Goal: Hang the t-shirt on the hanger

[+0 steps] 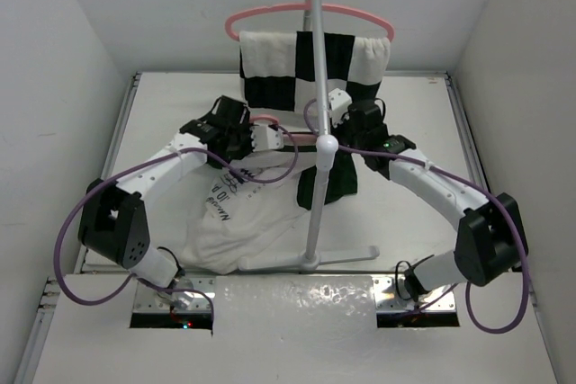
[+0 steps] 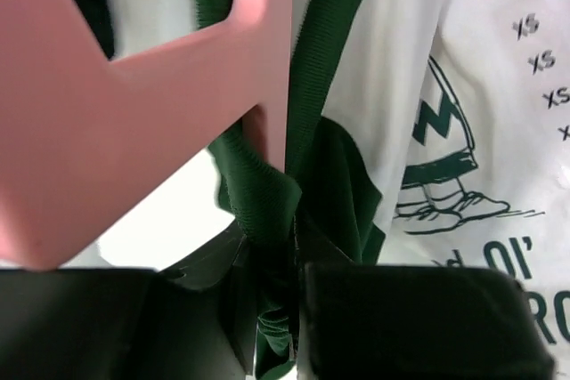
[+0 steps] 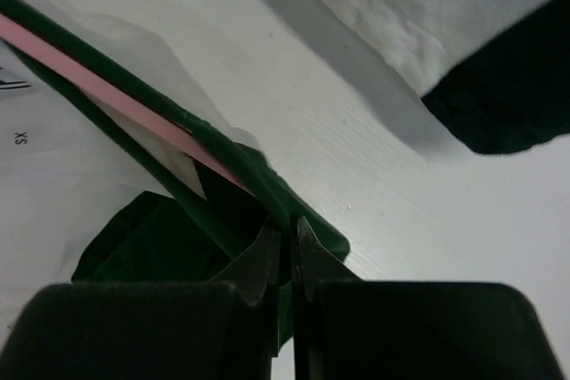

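The cream-white t-shirt with dark green sleeves lies on the table, left of the rack pole. The pink hanger shows as a short arc and a straight bar at the shirt's collar. In the left wrist view the hanger fills the left side, and my left gripper is shut on the green collar; the chest graphic is to the right. My right gripper is shut on green collar fabric, with the hanger arm running inside it. From above, the left gripper and right gripper flank the collar.
A white rack pole on a base stands between the arms. A twin pink hanger with a black-and-white checkered cloth hangs on it at the back; the cloth also shows in the right wrist view. White walls enclose the table.
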